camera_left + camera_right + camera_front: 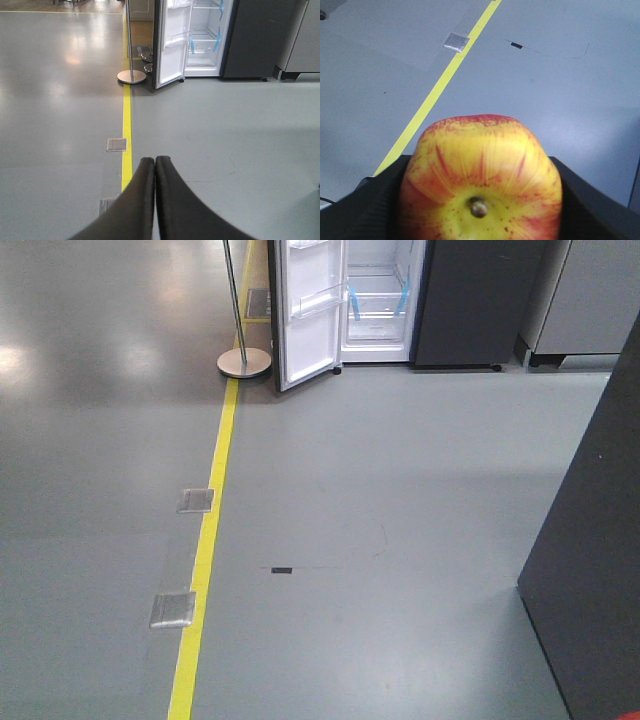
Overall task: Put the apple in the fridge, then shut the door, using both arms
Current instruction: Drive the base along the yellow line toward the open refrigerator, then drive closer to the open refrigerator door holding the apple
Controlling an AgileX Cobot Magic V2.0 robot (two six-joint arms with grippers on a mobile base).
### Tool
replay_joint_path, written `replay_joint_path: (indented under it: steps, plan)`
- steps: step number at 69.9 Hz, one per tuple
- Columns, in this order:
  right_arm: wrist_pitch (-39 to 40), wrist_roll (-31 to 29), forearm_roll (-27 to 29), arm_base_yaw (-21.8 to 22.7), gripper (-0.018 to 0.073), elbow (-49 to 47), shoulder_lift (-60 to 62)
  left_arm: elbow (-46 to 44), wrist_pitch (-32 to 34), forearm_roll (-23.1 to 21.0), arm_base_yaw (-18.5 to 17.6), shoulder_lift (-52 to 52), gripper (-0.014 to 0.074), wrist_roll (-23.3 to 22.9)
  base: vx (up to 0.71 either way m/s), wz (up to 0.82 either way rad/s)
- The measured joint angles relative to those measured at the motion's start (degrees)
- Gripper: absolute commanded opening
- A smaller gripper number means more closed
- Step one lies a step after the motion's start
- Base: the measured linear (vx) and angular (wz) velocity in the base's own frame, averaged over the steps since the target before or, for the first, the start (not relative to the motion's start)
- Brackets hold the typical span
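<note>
Front view: a grey floor (400, 520) stretches ahead. At 12 o'clock, far off, stands the fridge (378, 290), its white inside and clear shelves showing. The door (310, 310) is swung wide open on the fridge's 9 o'clock side, with clear bins on its white inner face. Just beside the door, at its 9 o'clock, a silver pole rises from a round base (244, 362). A yellow line (210, 520) runs along the floor from 7 o'clock up to that base. Two small metal plates (195, 500) lie against the line. A dark panel (590, 560) fills the 4 o'clock edge.

Left wrist view: the left pincer (155, 162) is at 6 o'clock, its two black fingers pressed together with nothing between them.

Right wrist view: the apple (480, 180) fills the lower half, red-streaked yellow, stem dimple facing the camera. The right pincer (479, 160) pinches it, black fingers (375, 210) against its sides at 9 and 3 o'clock, above the floor and well apart from the fridge.
</note>
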State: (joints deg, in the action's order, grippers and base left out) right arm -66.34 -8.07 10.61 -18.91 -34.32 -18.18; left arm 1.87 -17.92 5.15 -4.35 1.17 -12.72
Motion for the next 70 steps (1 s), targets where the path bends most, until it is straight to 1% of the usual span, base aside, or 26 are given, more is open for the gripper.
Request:
replay_joint_path:
  steps: [70]
  plan:
    - [0.0,0.0,0.0,0.0,0.0381,0.0,0.0,0.0,0.0,0.0,0.0,0.0,-0.0006,0.0,0.34,-0.02]
